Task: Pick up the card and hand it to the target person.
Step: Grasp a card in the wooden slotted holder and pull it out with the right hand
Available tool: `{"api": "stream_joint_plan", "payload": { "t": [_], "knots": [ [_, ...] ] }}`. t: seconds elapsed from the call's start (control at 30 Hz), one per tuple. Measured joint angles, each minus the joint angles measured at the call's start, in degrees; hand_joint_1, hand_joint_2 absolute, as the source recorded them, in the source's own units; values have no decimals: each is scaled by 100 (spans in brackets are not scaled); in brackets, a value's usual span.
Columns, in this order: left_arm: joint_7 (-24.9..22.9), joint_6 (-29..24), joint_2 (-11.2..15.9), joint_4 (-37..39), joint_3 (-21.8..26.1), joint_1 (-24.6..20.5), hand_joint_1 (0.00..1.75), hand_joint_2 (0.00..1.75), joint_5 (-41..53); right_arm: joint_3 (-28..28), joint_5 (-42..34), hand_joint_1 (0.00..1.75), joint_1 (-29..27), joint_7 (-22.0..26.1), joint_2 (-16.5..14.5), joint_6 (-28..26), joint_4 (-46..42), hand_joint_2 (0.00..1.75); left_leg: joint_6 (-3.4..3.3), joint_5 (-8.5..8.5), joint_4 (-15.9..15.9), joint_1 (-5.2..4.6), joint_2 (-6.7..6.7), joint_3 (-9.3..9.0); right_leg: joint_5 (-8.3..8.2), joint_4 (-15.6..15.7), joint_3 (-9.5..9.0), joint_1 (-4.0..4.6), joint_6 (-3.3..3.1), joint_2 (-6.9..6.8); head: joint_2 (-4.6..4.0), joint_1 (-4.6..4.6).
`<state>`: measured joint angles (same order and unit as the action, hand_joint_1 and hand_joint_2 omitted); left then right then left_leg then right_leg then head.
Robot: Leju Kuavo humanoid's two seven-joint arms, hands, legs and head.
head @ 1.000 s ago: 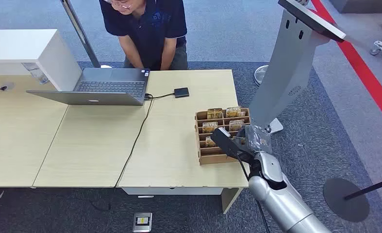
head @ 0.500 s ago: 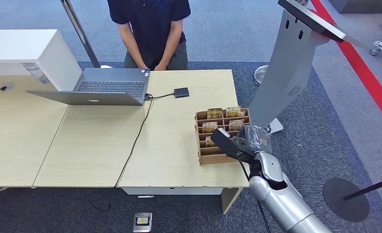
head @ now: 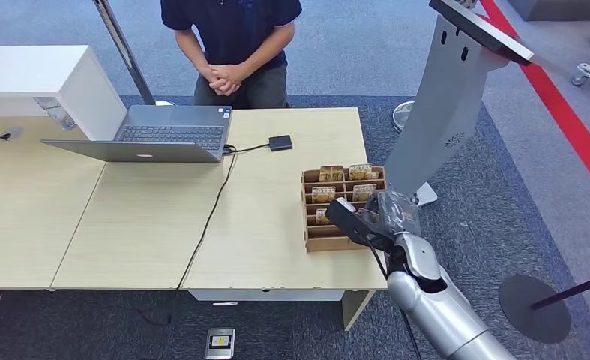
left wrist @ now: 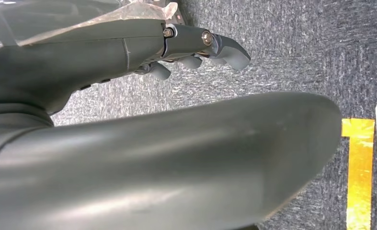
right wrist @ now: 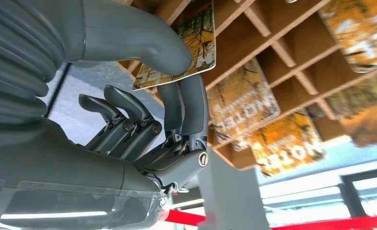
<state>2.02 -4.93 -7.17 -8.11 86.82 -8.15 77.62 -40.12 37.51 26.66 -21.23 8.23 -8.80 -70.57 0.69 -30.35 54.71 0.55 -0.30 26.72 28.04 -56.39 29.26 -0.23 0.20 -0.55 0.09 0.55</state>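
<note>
Desk's (head: 277, 225) right edge — wooden rack (head: 318, 241), right robot hand (right wrist: 167, 120) pinching card (right wrist: 186, 45)

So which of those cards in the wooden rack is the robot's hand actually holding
The autumn-print card pinched between the right hand's thumb and fingers; the other cards sit untouched in their slots of the wooden rack.

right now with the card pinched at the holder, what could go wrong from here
The right hand pinches the card only near one edge, so it might slip or twist as it lifts. The card is close to the wooden holder; it could catch a divider and drag it. The person stands across the table, a long reach.
</note>
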Motion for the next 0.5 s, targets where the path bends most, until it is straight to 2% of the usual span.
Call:
{"api": "stream_joint_plan", "payload": {
  "t": [0.2,0.5],
  "knots": [
    [-15,14,4,0,1,0,0,0,-19,40,-230,175,1,315,31,-54,-305,175,0,0,0,0,0,1,0,0,1,0,0,0,0,0],
    [-21,29,22,0,2,2,0,0,-45,119,-643,175,11,598,194,-132,-1205,175,0,0,0,0,-1,1,0,0,1,0,0,0,-1,-1]
  ]
}}
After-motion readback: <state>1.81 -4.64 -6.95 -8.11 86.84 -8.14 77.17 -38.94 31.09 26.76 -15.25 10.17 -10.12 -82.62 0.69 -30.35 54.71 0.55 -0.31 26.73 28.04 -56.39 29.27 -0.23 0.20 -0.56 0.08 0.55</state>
